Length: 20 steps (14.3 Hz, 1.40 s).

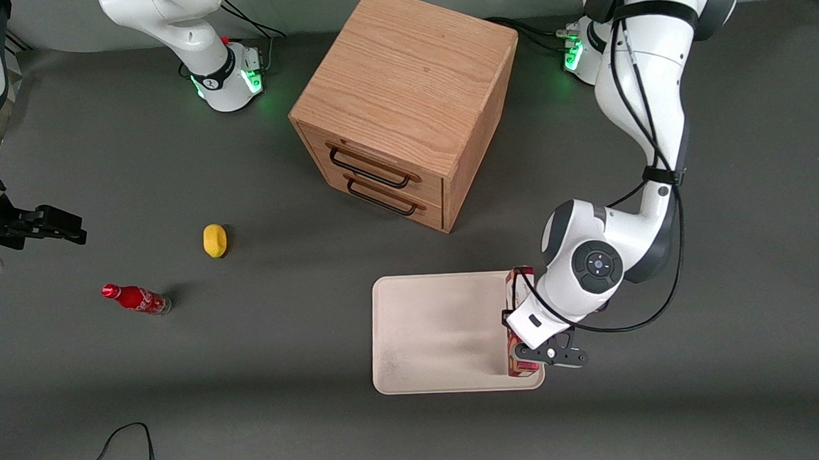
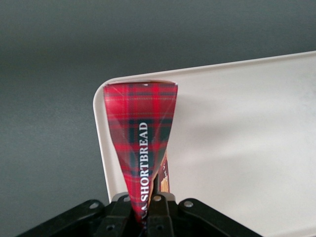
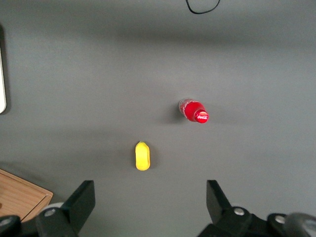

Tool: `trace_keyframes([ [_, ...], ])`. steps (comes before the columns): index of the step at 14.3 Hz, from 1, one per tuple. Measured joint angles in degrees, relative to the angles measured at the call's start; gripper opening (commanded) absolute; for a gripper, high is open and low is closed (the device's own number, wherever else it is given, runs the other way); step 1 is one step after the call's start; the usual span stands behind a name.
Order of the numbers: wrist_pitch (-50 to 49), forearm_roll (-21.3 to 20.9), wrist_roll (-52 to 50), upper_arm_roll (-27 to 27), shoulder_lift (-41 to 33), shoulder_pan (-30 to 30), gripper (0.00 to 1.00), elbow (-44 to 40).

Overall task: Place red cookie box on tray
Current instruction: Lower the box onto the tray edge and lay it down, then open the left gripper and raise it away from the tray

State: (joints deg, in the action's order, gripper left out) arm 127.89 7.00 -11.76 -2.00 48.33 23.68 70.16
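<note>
The left arm's claw [image 1: 525,353] is clamped on the long, slim dark-red tartan cardboard cookie box [image 1: 520,301], its two black fingers pinching its middle so hard that in the wrist view the carton [image 2: 143,143] narrows to a wedge between them. The box hangs over the edge of the large flat cream-white plastic tray [image 1: 441,332] that lies toward the working arm's end of the grey counter [image 1: 250,375], running along the low rim and just inside it; whether its underside already rests on the tray I cannot tell. The main risk, as I judge it, is the closeness to that rim: if the claw lets go here, the carton could settle half on the rim, tip outward and slide onto the counter. The crushed middle is a second worry, since a deformed carton may spring or twist on release and land crooked. A release from any height would add a bounce. Carrying the box further toward the tray's bare middle [image 2: 247,148] and lowering it before letting go would reduce all three.
</note>
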Motion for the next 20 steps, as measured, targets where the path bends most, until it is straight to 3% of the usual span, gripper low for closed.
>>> trace_keyframes([
  [6,3.2,0.0,-3.6,-0.9,2.0,0.1,0.0,0.4],
  [8,4.6,0.0,-4.1,-0.9,2.4,0.1,0.12,1.0],
  [10,4.8,0.0,-4.2,-0.9,2.5,0.1,1.0,1.3],
  [16,6.5,-0.3,-4.2,-1.0,0.6,0.2,1.0,1.2],
  [20,-1.1,-0.4,-4.2,-1.7,-5.6,-0.5,1.0,1.8],
])
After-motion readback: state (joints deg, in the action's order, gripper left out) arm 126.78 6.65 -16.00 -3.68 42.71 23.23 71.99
